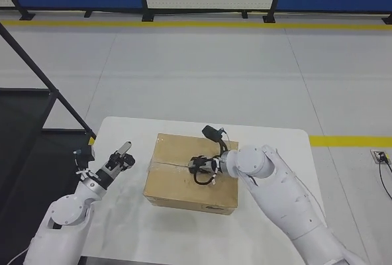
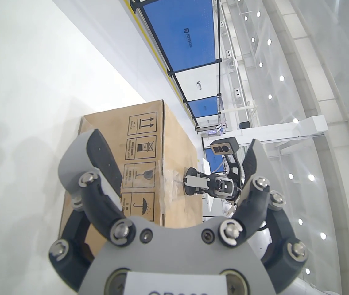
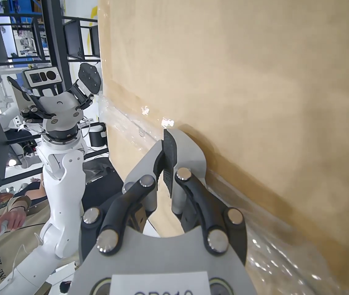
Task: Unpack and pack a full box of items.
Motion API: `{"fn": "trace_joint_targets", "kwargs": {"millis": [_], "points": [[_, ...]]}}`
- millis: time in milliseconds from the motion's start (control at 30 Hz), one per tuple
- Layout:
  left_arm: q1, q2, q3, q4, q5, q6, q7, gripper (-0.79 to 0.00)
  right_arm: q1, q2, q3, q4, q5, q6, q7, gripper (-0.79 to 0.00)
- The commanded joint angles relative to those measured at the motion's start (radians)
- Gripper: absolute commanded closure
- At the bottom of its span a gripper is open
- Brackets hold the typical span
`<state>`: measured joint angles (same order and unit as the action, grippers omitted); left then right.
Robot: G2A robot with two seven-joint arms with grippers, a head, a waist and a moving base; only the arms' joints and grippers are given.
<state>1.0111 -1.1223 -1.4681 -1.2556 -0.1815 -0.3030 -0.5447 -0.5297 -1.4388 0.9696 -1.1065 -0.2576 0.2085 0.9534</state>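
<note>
Closed brown cardboard box [image 1: 176, 175] at the centre of the white table [image 1: 116, 218], flaps down, seam across the lid from 9 to 3 o'clock sealed with clear tape [image 3: 122, 118]. On the box side facing 9 o'clock, a column of four black-framed handling labels [image 2: 140, 167]: a pair of upward arrows, a crossed-out box sign, a stemmed glass, an umbrella. Small lines of print beside each, too fine to make out. Tape end folded down over the lid edge onto that side, next to the glass label. Right jaws down on the lid near its centre, arm in from 4 o'clock. Pressed fully together, pads [image 3: 169, 155] face to face, tips touching the tape on the seam, nothing visible between them. Left jaws off the box at its 9 o'clock, held above the table and apart from the cardboard, pointing toward the labelled side. Dark-padded fingers [image 2: 102, 158] spread wide, gripping nothing. White sticker [image 3: 159, 282] with dark characters on the base of each wrist unit, cut off at the picture edge. Beyond the table at 12 o'clock, a yellow floor line [image 1: 183, 24] and blue and white partition panels [image 2: 180, 38], each bearing a small logo.
</note>
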Motion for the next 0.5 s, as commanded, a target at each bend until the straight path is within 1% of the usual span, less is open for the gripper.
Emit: {"fn": "trace_joint_targets", "kwargs": {"millis": [0,100,200,467], "points": [[-0.007,0.0,0.004,0.005,0.002,-0.001,-0.003,-0.785,-0.04,0.017,0.039,-0.053,-0.02,0.021,0.006,0.0],[-0.012,0.0,0.007,0.009,0.007,-0.003,-0.008,-0.785,-0.089,0.038,0.086,-0.109,-0.067,0.072,0.003,0.0],[-0.015,0.0,0.007,0.011,0.008,-0.004,-0.012,-0.785,-0.136,0.054,0.125,-0.167,-0.088,0.101,0.011,0.0],[-0.014,0.003,0.0,0.011,0.015,-0.006,-0.017,-0.785,-0.258,0.092,0.242,-0.306,-0.109,0.127,0.01,0.0]]}}
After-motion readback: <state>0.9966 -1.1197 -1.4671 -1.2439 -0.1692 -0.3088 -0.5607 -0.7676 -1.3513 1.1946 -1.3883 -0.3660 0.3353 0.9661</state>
